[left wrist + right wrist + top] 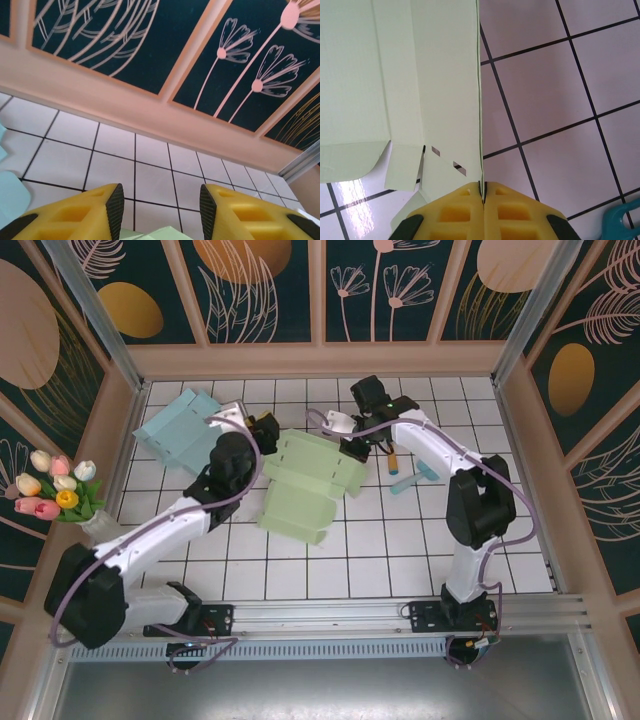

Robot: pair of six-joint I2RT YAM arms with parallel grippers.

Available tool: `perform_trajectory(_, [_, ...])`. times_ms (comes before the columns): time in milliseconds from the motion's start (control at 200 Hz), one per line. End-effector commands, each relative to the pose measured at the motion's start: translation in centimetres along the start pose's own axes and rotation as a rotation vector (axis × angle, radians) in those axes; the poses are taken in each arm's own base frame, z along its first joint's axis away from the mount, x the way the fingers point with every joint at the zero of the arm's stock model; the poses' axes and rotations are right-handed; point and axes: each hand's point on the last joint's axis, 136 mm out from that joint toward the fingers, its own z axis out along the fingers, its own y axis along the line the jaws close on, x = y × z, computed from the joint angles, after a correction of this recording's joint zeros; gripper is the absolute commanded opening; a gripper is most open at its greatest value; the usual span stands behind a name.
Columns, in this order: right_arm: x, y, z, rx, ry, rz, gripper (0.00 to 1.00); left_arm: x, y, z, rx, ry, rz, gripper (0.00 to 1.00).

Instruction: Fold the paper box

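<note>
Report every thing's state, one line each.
green paper box: unassembled, flaps loose, one edge pinched.
right pincer: shut on the green paper box.
left pincer: open, holding nothing.
blue paper box: lying far left, ungripped.

Matt paper box (pixel 395 75), glossy tiles (pixel 545 90)

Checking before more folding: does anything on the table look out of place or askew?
Nothing looks damaged or spilled. The green paper box lies askew to the tile grid, one edge pinched in the shut right gripper, as folding would need. A small teal object lies loose beside the right arm.
</note>
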Motion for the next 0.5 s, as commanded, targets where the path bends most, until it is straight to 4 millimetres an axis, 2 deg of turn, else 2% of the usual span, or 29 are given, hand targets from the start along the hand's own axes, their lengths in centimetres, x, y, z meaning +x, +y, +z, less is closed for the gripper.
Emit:
perform_trajectory(0, [-0.5, 0.8, -1.9, -0.013, -0.046, -0.014, 0.0, 0.4, -0.4, 1.8, -0.026, 0.054, -0.029, 0.46])
perform_trajectory(55, [-0.5, 1.0, -2.0, -0.017, -0.048, -0.019, 0.0, 0.2, -0.7, 2.8, -0.031, 0.065, -0.037, 0.46])
perform_trajectory(95, [-0.4, 0.9, -2.0, -0.013, -0.046, -0.021, 0.0, 1.0, -0.2, 3.4, -0.039, 0.092, -0.038, 0.46])
perform_trajectory(110, [-0.4, 1.0, -2.0, -0.013, -0.046, -0.021, 0.0, 0.2, -0.9, 3.7, -0.023, 0.082, -0.051, 0.46])
perform_trajectory(140, [-0.4, 0.9, -2.0, -0.009, -0.045, -0.023, 0.0, 0.3, -1.1, 4.1, -0.009, 0.094, -0.065, 0.45])
perform_trajectory(370, [-0.4, 0.9, -2.1, -0.006, -0.049, -0.026, 0.0, 2.7, 0.1, 6.6, -0.006, 0.176, -0.13, 0.46])
perform_trajectory(495, [-0.3, 1.0, -2.1, -0.004, -0.05, -0.029, 0.0, 4.0, -0.5, 7.0, 0.049, 0.225, -0.17, 0.44])
